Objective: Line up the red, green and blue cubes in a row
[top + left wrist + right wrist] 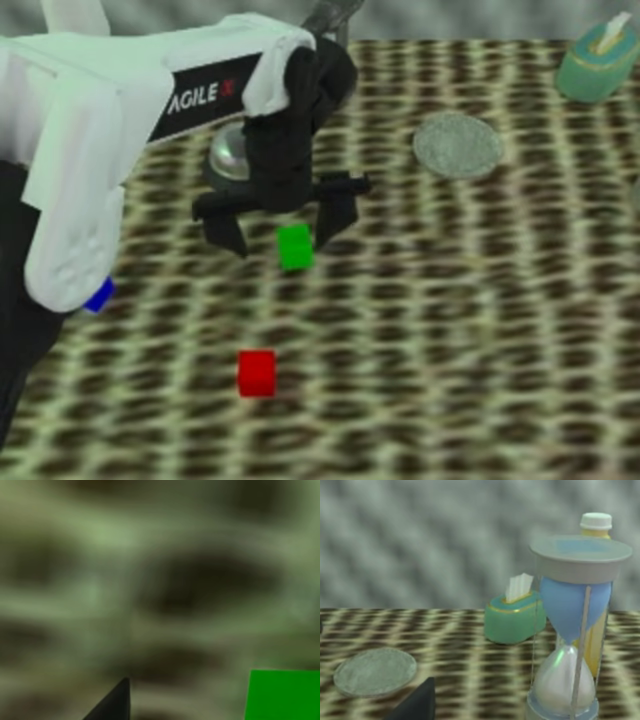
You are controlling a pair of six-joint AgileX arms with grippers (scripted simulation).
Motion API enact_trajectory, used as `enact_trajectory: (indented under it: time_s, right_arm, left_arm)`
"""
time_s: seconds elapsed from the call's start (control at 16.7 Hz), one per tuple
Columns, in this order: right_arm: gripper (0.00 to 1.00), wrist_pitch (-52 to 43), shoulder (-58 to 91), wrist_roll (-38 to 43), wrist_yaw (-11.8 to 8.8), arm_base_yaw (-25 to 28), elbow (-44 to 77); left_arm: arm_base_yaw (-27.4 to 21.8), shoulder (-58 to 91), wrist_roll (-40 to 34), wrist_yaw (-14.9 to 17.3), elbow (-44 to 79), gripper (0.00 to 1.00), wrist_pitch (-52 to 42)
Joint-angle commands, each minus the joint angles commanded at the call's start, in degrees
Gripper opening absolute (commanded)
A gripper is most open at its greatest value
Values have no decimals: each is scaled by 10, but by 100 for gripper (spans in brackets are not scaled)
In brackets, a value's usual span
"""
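Green cube (294, 246) sits on the leopard-patterned table (480, 320), between the spread fingers of the left gripper (283, 228), which hangs just over it without clamping. Below the green cube, well apart, lies the red cube (256, 372). To its left, the blue cube (99, 295) peeks from under the white arm. Just beyond the gripper sits the silver bell (230, 156). My right gripper is out of the top view; I cannot tell its fingers' state.

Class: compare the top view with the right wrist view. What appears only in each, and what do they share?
Only the top view shows the left gripper, open above the green cube, plus the red cube, blue cube and bell. Only the right wrist view shows the hourglass. Both show the grey disc and the tissue box.
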Motion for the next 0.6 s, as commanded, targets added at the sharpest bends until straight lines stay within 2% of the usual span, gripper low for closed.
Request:
enact_trajectory:
  time_s: [0.42, 0.6]
  right_arm:
    - [100, 0, 0, 0, 0, 0, 0]
    - [100, 0, 0, 0, 0, 0, 0]
  left_arm:
    - [0, 0, 0, 0, 0, 2, 0]
    - [0, 0, 0, 0, 0, 0, 0]
